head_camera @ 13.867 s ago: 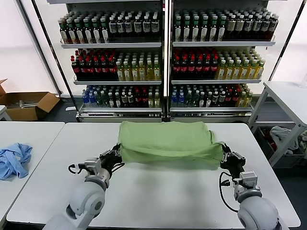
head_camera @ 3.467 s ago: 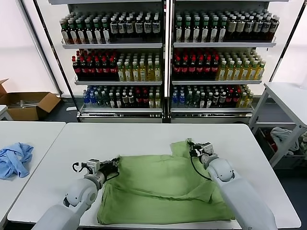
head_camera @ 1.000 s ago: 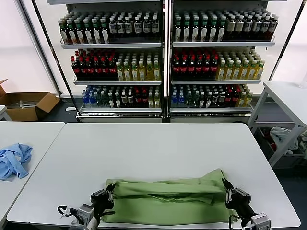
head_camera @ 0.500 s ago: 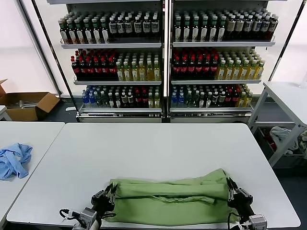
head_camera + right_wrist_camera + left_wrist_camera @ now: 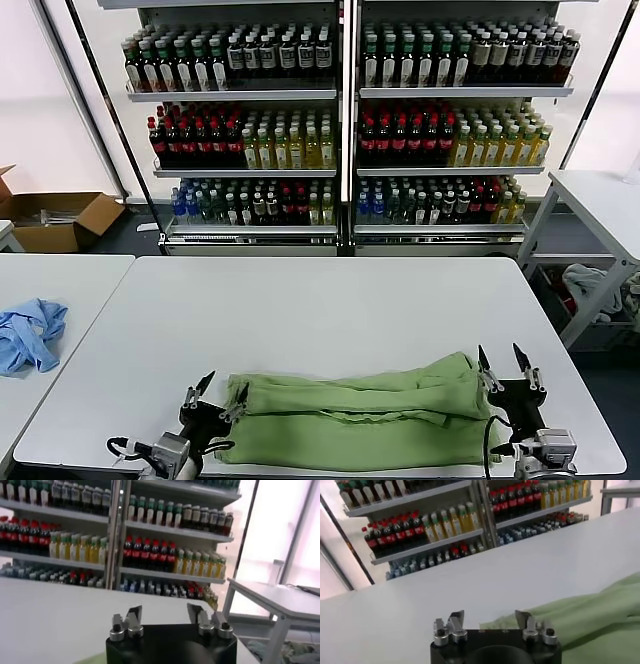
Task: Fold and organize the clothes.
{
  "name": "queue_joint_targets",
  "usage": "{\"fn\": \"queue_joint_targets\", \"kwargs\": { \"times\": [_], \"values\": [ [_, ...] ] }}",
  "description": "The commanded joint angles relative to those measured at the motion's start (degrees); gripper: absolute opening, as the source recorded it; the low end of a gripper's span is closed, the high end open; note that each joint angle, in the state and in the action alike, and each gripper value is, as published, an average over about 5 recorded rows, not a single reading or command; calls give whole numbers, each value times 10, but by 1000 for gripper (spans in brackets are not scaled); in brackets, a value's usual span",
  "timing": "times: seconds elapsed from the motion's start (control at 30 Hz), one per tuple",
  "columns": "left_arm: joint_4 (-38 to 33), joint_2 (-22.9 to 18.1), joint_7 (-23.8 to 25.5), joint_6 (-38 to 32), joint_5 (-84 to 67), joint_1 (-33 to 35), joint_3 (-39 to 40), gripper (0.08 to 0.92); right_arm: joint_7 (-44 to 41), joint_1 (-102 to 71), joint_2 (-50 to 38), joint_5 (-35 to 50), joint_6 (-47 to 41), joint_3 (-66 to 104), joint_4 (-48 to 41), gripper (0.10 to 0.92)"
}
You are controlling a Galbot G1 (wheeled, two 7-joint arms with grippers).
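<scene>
The light green shirt lies folded into a long band along the front edge of the white table. Its collar, buttons and graphic are hidden. My left gripper is open and empty at the band's left end. In the left wrist view the left gripper stands open with green fabric lying beyond one finger. My right gripper is open and empty at the band's right end. In the right wrist view the right gripper is open with only a sliver of green below it.
A light blue garment lies on a second table at the left. Drink shelves stand behind the table. Another table and a cardboard box flank the scene.
Both grippers have opened and let go of the shirt's ends, moving outward. The shirt has settled flat on the table.
</scene>
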Motion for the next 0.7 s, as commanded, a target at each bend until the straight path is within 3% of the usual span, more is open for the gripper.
{"fn": "queue_joint_targets", "kwargs": {
  "times": [0.03, 0.17, 0.37, 0.7],
  "values": [
    [-84, -10, -21, -17, -16, 97, -16, 753, 8, -66, 1, 15, 48, 30, 45, 763],
    [-66, -32, -23, -58, -18, 116, -6, 816, -11, -133, 12, -8, 149, 40, 31, 816],
    [-27, -70, -19, -105, -45, 97, -1, 823, -13, -176, 32, -24, 249, 52, -21, 823],
    [60, -135, -8, -138, -55, 26, 19, 823, -6, -172, 46, -25, 275, 62, -46, 823]
  ]
}}
